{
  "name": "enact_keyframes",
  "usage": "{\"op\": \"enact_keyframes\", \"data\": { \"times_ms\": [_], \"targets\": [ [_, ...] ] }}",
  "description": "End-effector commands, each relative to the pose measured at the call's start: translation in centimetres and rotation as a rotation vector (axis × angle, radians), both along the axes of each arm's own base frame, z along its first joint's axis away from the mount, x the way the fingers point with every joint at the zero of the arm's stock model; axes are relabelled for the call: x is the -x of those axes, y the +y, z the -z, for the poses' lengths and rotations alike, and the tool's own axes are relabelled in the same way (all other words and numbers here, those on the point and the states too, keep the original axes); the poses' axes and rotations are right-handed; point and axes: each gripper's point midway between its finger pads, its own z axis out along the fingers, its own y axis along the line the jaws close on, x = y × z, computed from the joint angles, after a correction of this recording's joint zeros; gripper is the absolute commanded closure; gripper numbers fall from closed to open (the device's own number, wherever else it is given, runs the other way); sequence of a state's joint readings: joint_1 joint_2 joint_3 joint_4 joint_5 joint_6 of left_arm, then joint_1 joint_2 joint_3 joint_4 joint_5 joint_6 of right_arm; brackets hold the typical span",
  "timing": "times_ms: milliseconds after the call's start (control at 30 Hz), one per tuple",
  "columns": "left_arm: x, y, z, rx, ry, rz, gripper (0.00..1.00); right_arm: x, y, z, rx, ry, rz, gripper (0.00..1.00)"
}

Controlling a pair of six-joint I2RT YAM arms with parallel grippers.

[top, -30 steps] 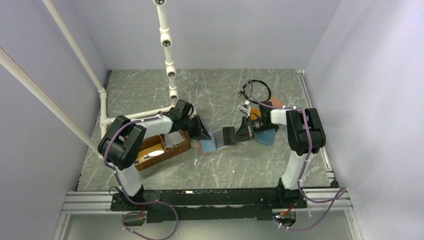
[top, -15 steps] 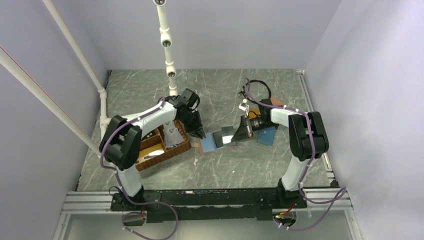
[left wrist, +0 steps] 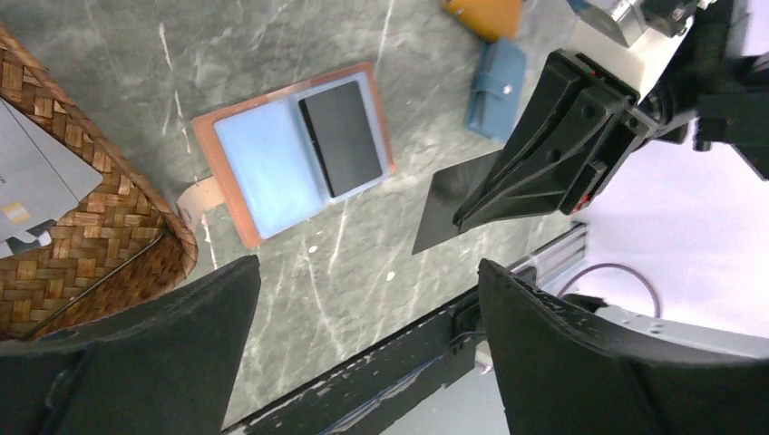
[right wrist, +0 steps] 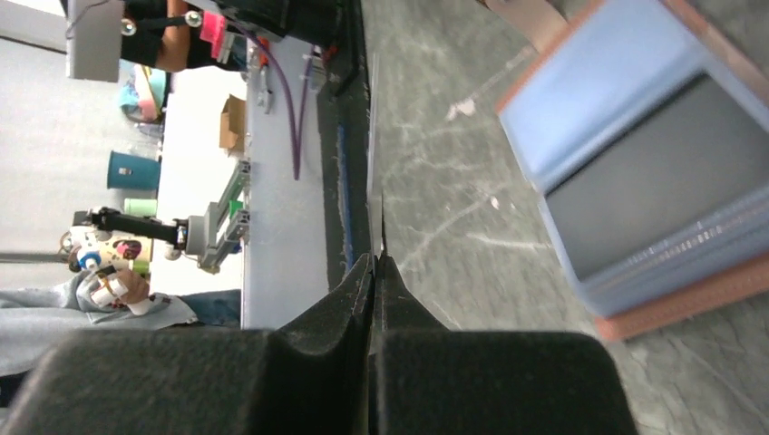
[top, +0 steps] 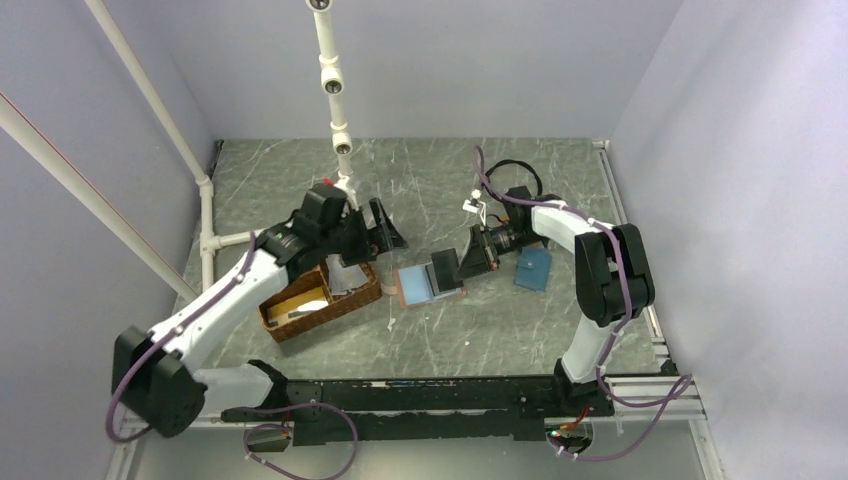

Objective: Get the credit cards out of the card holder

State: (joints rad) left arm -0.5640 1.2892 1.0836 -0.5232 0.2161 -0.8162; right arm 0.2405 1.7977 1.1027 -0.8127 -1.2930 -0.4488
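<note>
The card holder [left wrist: 258, 163] lies open on the table, salmon outside with light-blue pockets, and a dark credit card [left wrist: 340, 136] sits in its right pocket. My right gripper [top: 462, 262] is shut on another credit card [left wrist: 458, 204], held raised over the holder's right half. In the right wrist view that card [right wrist: 379, 227] shows edge-on between the shut fingers [right wrist: 354, 290], with the card holder [right wrist: 589, 100] beyond. My left gripper [left wrist: 363, 353] hangs open and holds nothing, raised above the table beside the basket.
A wicker basket [top: 290, 325] left of the card holder holds grey cards [left wrist: 36, 181]. A teal-blue wallet [left wrist: 499, 91] and an orange wallet [left wrist: 485, 14] lie behind the right gripper. White pipe frames [top: 335, 90] stand at the back left.
My left gripper has opened wide and swung up and back from the basket edge, leaving a card in the basket. The right gripper shifted slightly left with its card.
</note>
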Motion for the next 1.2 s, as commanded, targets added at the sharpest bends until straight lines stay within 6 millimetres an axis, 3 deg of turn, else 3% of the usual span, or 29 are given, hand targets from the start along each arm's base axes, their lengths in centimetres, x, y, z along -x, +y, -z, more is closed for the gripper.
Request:
{"op": "enact_keyframes", "data": {
  "times_ms": [0, 133, 300, 467, 833, 1067, 1167],
  "targets": [
    [-1.2, 0.5, -3.3, 0.198, -0.152, -0.077, 0.01, 0.1, 0.6, -4.6, -0.138, -0.081, -0.058, 1.0],
    [0.2, 0.2, -4.9, 0.353, -0.221, -0.013, 0.01, -0.1, 1.0, -6.3, -0.176, -0.091, -0.069, 1.0],
    [1.3, -1.3, -5.6, 0.437, -0.241, 0.093, 0.09, 0.0, 1.8, -7.6, -0.203, -0.081, -0.076, 1.0],
    [1.3, -3.1, -5.5, 0.455, -0.246, 0.139, 0.16, 0.2, 2.7, -8.6, -0.241, -0.059, -0.093, 1.0],
    [1.6, -6.3, -4.6, 0.517, -0.201, 0.236, 0.45, 0.7, 3.4, -8.9, -0.258, -0.027, -0.108, 1.0],
    [1.9, -7.7, -4.6, 0.554, -0.187, 0.315, 0.67, 0.6, 3.5, -8.9, -0.267, -0.015, -0.111, 1.0],
    [1.9, -7.7, -4.6, 0.548, -0.19, 0.326, 0.94, 0.7, 3.5, -8.9, -0.269, -0.017, -0.112, 1.0]
  ]
}}
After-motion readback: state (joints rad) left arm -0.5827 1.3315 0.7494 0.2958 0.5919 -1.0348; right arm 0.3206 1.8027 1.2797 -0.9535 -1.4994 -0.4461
